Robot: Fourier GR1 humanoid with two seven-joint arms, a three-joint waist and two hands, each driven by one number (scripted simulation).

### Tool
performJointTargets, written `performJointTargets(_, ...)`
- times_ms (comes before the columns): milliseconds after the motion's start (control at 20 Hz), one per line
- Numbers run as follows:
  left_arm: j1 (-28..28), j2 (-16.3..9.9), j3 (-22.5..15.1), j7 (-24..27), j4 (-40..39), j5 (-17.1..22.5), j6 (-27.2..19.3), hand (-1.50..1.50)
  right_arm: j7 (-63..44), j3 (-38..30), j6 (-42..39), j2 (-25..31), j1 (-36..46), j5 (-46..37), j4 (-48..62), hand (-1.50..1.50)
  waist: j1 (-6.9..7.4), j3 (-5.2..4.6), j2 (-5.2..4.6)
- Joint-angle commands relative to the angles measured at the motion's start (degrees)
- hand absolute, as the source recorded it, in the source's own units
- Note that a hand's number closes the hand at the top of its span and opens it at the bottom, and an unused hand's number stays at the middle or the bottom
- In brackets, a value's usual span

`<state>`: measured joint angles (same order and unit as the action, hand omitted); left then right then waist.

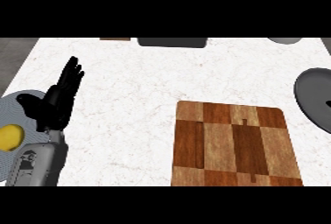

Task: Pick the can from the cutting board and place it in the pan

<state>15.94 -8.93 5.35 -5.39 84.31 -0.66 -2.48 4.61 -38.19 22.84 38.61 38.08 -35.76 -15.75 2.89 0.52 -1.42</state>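
Note:
The wooden checkered cutting board (233,146) lies right of centre on the white counter, and nothing stands on it. A grey pan (311,97) sits at the right edge, partly cut off by the frame. A small dark shape (328,104) shows inside it at the very edge; I cannot tell what it is. No can is visible anywhere. My left hand (57,98) rests at the left with straight fingers pointing up and holds nothing. My right hand does not appear in the view.
A grey plate (19,103) with a yellow item (9,136) lies at the left edge, partly under my left forearm. Along the far edge are a dark grey object (171,42), a brown strip (115,39) and a grey round object (284,40).

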Motion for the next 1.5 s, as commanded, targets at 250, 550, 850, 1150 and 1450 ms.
performJointTargets(250,-2.55,-1.01,1.15,1.40,-0.09,0.51,0.91,0.00,17.39,-8.45,4.28,-2.46,-2.74,9.16,-0.82,-1.50,-0.85,-0.14,0.45)
performJointTargets(550,-1.76,-1.39,2.29,0.20,0.04,0.96,0.41,0.00,24.36,-15.20,-6.27,-1.28,-6.81,19.12,-3.11,-1.50,-3.08,-0.41,1.34)
performJointTargets(850,-3.81,-1.97,2.84,-1.75,2.93,0.75,-0.28,0.00,29.10,-14.36,-17.98,-7.44,-14.56,24.06,-12.47,-1.50,-4.73,-0.71,2.33)
performJointTargets(1150,-3.40,-1.81,2.88,-2.30,2.11,0.15,-0.98,0.00,24.34,-12.26,-22.01,-13.29,-22.69,26.40,-29.53,-1.50,-6.02,-0.93,2.54)
performJointTargets(1450,-6.81,-2.86,4.19,0.93,2.84,1.61,1.09,0.00,18.58,-11.62,-26.12,-21.97,-35.26,29.32,-48.26,-1.50,-5.88,-0.91,2.44)
